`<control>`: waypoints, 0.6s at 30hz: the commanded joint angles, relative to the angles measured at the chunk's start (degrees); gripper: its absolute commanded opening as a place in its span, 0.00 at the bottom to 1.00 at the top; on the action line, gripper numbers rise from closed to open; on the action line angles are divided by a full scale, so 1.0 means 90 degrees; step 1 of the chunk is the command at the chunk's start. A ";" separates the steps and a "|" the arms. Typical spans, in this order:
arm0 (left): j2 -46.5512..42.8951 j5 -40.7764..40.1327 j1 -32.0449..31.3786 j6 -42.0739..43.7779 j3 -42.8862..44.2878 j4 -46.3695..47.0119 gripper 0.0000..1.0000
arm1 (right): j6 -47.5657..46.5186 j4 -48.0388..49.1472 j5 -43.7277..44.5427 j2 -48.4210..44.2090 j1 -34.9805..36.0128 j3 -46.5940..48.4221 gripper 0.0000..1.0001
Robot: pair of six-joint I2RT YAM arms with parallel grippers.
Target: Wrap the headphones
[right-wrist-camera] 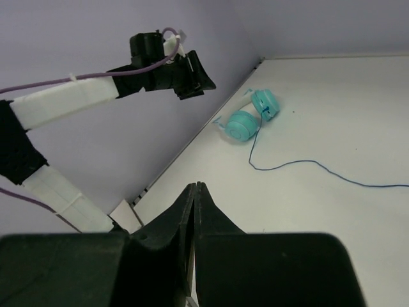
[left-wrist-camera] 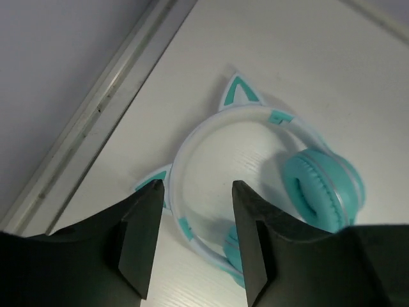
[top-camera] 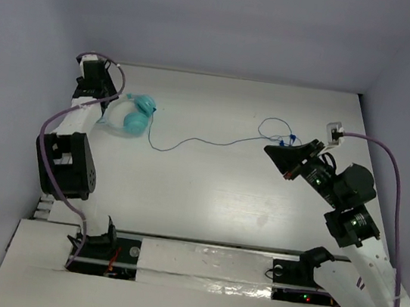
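Observation:
The teal headphones (top-camera: pixel 135 118) lie at the table's far left, with a pale headband (left-wrist-camera: pixel 192 137) carrying cat-ear points and a round earcup (left-wrist-camera: pixel 323 192). My left gripper (left-wrist-camera: pixel 195 185) hangs open just above them, and the near part of the headband shows between its fingers; whether they touch it I cannot tell. The thin dark-blue cord (top-camera: pixel 206 142) runs right across the table and ends in loose loops (top-camera: pixel 278 132). My right gripper (top-camera: pixel 269 149) sits just below those loops, shut (right-wrist-camera: pixel 197 185) with nothing between its fingers. The headphones (right-wrist-camera: pixel 246 118) and cord (right-wrist-camera: pixel 307 163) also show in the right wrist view.
A wall and a raised table edge (left-wrist-camera: pixel 96 121) run close along the left of the headphones. Thick purple cables (top-camera: pixel 391 160) loop off both arms. The left arm (right-wrist-camera: pixel 77 102) reaches over the left edge. A white rail (top-camera: pixel 197 263) lines the near edge.

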 commanded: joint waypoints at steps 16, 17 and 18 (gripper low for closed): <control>0.2398 0.0914 0.0246 0.2001 0.2148 -0.0902 0.65 | -0.0132 0.0343 -0.0032 0.0145 0.0048 -0.0144 0.35; 0.2485 0.0925 0.0246 0.2011 0.2197 -0.0960 0.65 | -0.0142 0.0333 -0.0032 0.0175 0.0048 -0.0144 0.35; 0.2641 0.0964 0.0246 0.2041 0.2274 -0.0980 0.64 | -0.0142 0.0343 -0.0042 0.0194 0.0048 -0.0144 0.35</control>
